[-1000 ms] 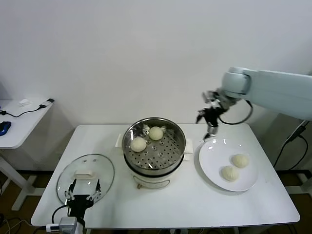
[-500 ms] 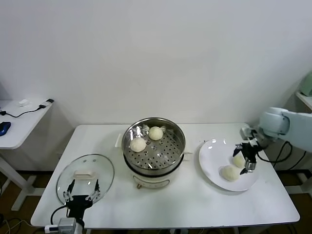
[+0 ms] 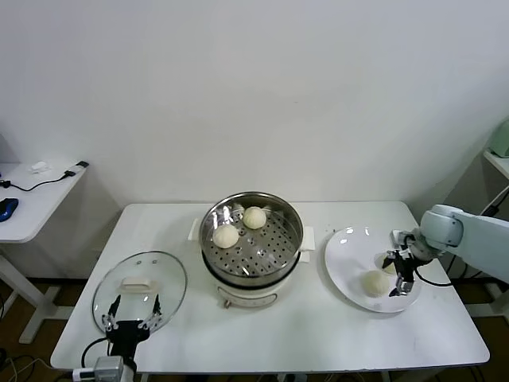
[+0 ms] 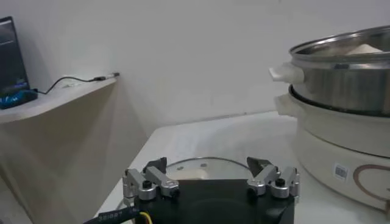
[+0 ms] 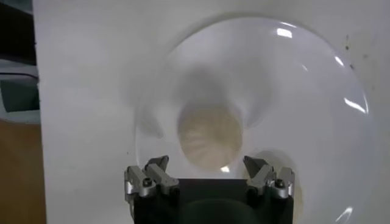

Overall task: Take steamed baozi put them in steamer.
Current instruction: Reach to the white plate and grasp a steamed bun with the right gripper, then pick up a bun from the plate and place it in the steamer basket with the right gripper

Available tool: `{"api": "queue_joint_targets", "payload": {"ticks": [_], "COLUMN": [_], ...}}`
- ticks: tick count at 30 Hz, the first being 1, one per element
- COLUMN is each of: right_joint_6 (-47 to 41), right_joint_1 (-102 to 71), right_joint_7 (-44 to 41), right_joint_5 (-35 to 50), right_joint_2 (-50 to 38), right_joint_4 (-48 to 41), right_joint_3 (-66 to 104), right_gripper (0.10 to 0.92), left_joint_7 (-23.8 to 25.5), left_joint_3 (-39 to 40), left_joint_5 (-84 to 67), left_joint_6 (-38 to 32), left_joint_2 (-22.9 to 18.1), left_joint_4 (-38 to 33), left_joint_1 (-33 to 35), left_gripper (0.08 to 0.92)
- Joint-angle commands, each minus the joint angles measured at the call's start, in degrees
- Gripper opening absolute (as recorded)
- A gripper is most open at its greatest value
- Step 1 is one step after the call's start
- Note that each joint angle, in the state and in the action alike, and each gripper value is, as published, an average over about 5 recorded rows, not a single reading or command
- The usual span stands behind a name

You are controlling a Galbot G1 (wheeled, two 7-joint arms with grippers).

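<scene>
Two buns (image 3: 226, 235) already in steamer (image 3: 251, 208) mid-worktop; two left on plate (image 3: 346, 274) at right edge. Right tool (image 3: 395, 273) spread over probably the near bun. Left tool (image 3: 131, 323) spread, idle by lid (image 3: 139, 280).

1. Head view: bright, even, soft light; only faint shadows under the steamer (image 3: 251, 239) and the plate (image 3: 347, 274) on the white table (image 3: 318, 334).
2. The steel rim throws small highlights, and the glass lid (image 3: 140, 288) carries a pale sheen.
3. Left wrist view: dimmer and greyish, with the lid (image 4: 204, 169) close by soft and the wall flat.
4. Right wrist view: the bun (image 5: 209, 135) is blurred, with a smeared grey shadow above it and glare streaks on the plate (image 5: 317, 103) rim.
</scene>
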Motion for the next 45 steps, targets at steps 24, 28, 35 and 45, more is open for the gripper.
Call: {"api": "queue_joint_targets", "payload": {"ticks": [24,28,35,45], "right_joint_6": [5.1,11.0,22.1,32.2], "right_joint_1": [8.9,21.2,34.0,32.4], "right_joint_7": [-7.6,-11.1,-13.6,-9.6], "right_joint_5": [-5.3,-7.0,-4.4,-12.7], "right_joint_2": [4.3,8.5,19.2,29.3], "right_joint_4": [-1.5,-0.4,7.1,21.0], "right_joint_3": [-0.2,-2.1,-0.8,-0.5], "right_gripper": [0.640,0.640,0.645,0.646], "left_joint_7": [0.0,0.0,0.0,-0.1], "left_joint_3": [0.5,1.1,1.4,1.4], "left_joint_5": [0.3,0.6,0.8,0.8], "left_joint_6": [0.1,0.1,0.1,-0.1], "left_joint_2": [-0.2,-0.3,-0.2,0.0], "left_joint_4": [-0.3,-0.4,-0.7,-1.0], "left_joint_1": [-0.2,-0.4,-0.3,0.3], "left_gripper": [0.823,0.823,0.823,0.823]}}
